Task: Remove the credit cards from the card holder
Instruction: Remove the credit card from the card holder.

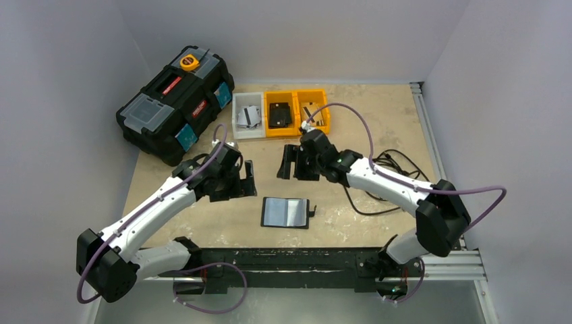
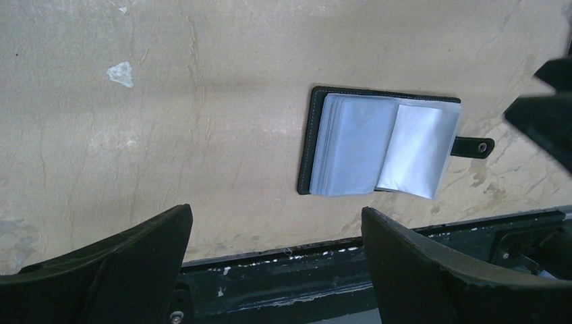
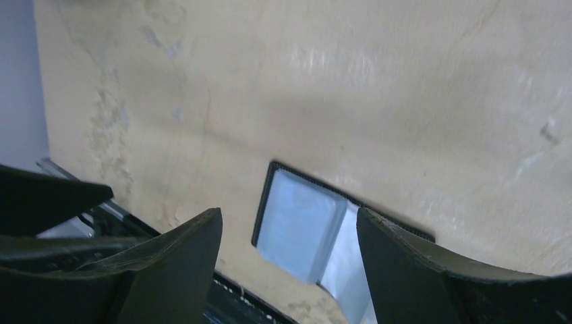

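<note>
Top view: the card holder [image 1: 287,212] is being shown lying open and flat on the table [image 1: 378,135]. It is lying on the base side of both sets of fingers, roughly midway between them and touched by neither.

The left gripper [image 1: 248,179] is being held wide open above the table with nothing between its fingers [image 2: 121,263]. In the left wrist view the holder [image 2: 381,145] is being seen beyond the fingertips, offset toward the right-hand finger. The plastic sleeves [image 2: 354,145] are being seen as a pale bluish stack resting inside the holder, with one paler leaf [image 2: 415,152] fanned out on the side where the snap tab [image 2: 472,146] is projecting.

The right gripper [image 1: 290,162] is likewise being held with its fingers [image 3: 418,270] well spread and empty. In the right wrist view the holder [image 3: 303,229] is being framed in the gap between the two fingertips, on the table below them and not in contact with either. Its right-hand part is being hidden by the right-hand finger.

Beyond both grippers, a black toolbox [image 1: 175,101], a white bin [image 1: 247,115] and two orange bins [image 1: 297,111] are being shown along the far side of the table.
</note>
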